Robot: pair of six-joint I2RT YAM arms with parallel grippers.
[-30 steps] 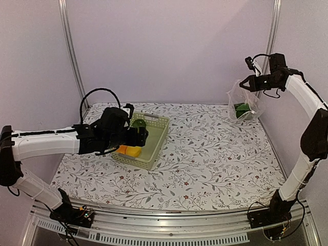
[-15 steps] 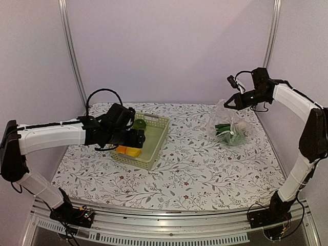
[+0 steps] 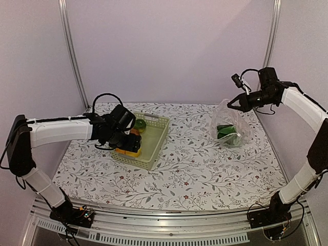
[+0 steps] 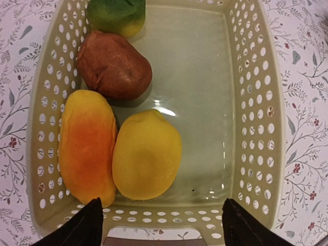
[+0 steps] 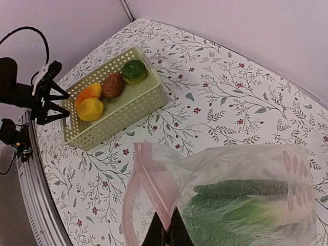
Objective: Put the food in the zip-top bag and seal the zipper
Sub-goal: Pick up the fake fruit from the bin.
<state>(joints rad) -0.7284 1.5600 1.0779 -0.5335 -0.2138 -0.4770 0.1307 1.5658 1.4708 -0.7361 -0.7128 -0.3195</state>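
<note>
The clear zip-top bag (image 3: pixel 231 124) hangs at the back right, its bottom resting on the table. My right gripper (image 3: pixel 229 102) (image 5: pixel 166 233) is shut on its pink zipper (image 5: pixel 148 179), and the mouth gapes open to the left. Inside the bag lie a green cucumber (image 5: pixel 241 188) and a bok choy (image 5: pixel 230 220). More food sits in the pale green basket (image 4: pixel 256 102): a yellow piece (image 4: pixel 147 161), an orange one (image 4: pixel 87 146), a brown one (image 4: pixel 114 64) and a yellow-green one (image 4: pixel 117 14). My left gripper (image 4: pixel 164 228) (image 3: pixel 134 143) hovers open over the basket's near end, holding nothing.
The basket (image 3: pixel 154 148) stands at the left middle of the flowered tablecloth (image 3: pixel 205 169). Metal posts (image 3: pixel 72 56) rise at the back corners, and purple walls close in behind and at both sides. The table's metal front rail (image 3: pixel 169 225) runs along the near edge.
My right arm has carried the bag down and left from the back right corner to the table. My left gripper has moved over the basket's near end, and its jaws have narrowed a little.
</note>
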